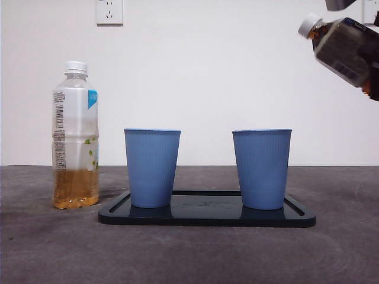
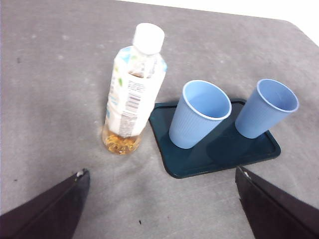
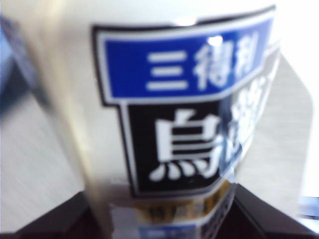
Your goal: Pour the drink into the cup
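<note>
A dark drink bottle [image 1: 340, 48] with a white cap on hangs tilted at the upper right, cap pointing left. It is above and to the right of the right blue cup [image 1: 262, 168]. My right gripper [image 1: 372, 65] is shut on it. In the right wrist view its blue and black label [image 3: 184, 114] fills the picture between the jaws of my right gripper [image 3: 159, 214]. A second blue cup [image 1: 152, 167] stands on the left of the tray. My left gripper [image 2: 162, 172] hangs open above the table, short of both cups [image 2: 199, 113] and holding nothing.
Both cups stand on a dark tray [image 1: 207, 216]. A clear bottle [image 1: 75, 136] with a white cap and a little amber drink in it stands upright left of the tray, also seen in the left wrist view as the clear bottle [image 2: 132, 92]. A wall socket [image 1: 109, 12] is behind.
</note>
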You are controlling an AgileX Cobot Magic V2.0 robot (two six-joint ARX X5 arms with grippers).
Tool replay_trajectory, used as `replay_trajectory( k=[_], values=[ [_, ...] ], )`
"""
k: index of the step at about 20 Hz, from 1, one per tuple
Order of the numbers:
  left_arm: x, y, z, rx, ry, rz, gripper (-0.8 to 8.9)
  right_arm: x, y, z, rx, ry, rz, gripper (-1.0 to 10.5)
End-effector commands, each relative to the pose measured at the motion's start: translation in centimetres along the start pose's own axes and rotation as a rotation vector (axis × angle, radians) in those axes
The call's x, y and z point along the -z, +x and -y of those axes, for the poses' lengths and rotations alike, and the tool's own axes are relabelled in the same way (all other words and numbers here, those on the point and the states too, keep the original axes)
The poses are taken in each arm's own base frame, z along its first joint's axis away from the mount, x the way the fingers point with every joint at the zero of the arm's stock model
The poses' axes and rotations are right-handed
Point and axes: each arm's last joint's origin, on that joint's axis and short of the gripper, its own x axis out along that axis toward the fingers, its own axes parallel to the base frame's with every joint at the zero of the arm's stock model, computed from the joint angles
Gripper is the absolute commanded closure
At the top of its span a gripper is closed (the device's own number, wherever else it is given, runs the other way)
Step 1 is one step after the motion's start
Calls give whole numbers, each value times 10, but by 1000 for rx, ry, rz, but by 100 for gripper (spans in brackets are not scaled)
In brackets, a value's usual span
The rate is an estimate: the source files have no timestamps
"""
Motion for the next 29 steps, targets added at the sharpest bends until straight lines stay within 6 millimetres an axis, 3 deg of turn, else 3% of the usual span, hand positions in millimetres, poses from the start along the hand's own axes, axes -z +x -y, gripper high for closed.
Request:
replay_trajectory(
  k=[1,8,14,29],
  values=[
    [-6,-3,3,17,39,26,341,-14,-6,4,99,-160,3,744],
    [-5,-2,6,55,57,16,341,-23,-4,-11,220,-464,-100,744],
    [-5,-1,9,83,71,8,341,-33,12,-28,254,-645,-164,744],
    [-4,-1,11,103,80,1,341,-40,27,-37,283,-694,-189,744]
  ],
)
